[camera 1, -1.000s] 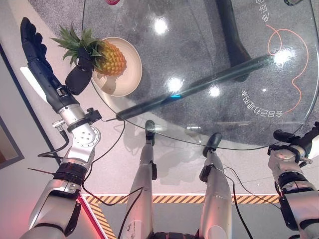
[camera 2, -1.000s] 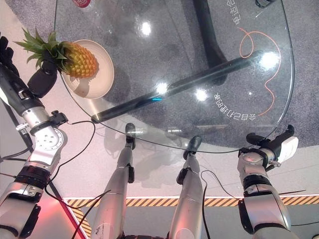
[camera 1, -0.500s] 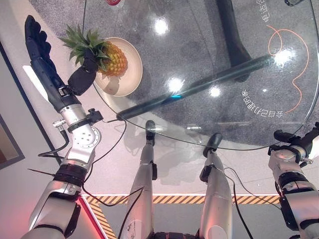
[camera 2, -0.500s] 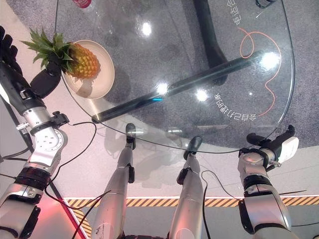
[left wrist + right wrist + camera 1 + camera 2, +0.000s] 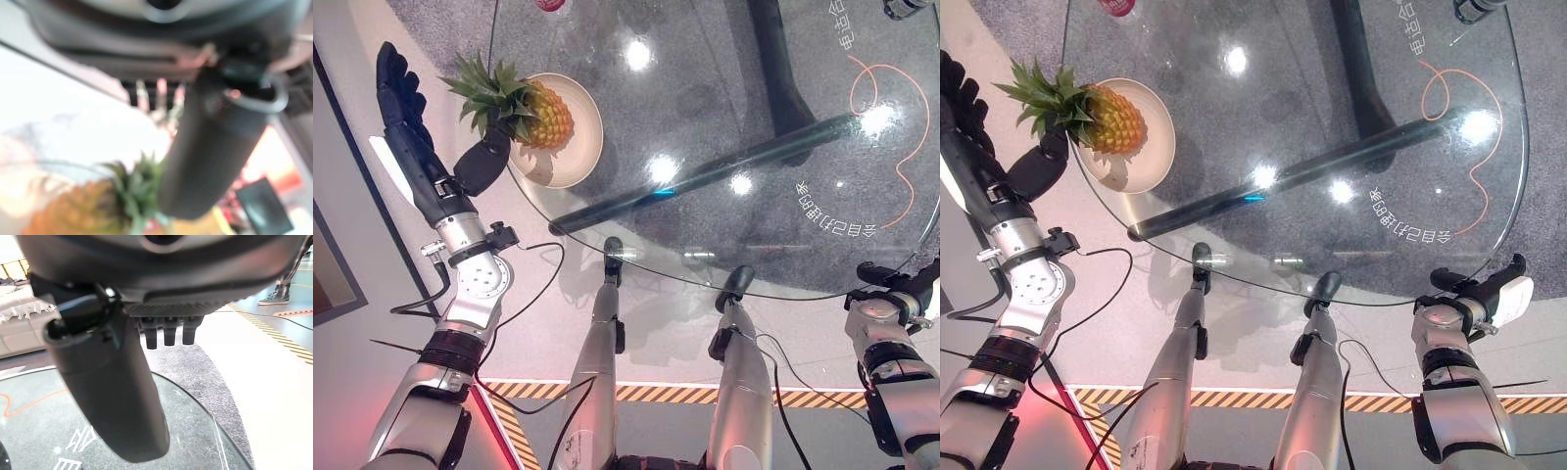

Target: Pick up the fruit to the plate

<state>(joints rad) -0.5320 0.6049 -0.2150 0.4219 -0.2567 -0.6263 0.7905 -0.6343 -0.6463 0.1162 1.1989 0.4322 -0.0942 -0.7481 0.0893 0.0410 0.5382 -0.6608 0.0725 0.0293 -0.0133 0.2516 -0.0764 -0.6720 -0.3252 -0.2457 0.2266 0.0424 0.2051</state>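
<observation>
So we've got the big round glass table (image 5: 724, 108), and near its left edge sits the cream plate (image 5: 576, 157). The pineapple (image 5: 1114, 119) lies on that plate, leafy crown poking out past the table's rim. Our left hand (image 5: 411, 137) is just beside the crown, fingers straight and spread, thumb at the leaves. Right hand (image 5: 1489, 294) hangs off the table's near right edge, fingers relaxed, holding nothing.
</observation>
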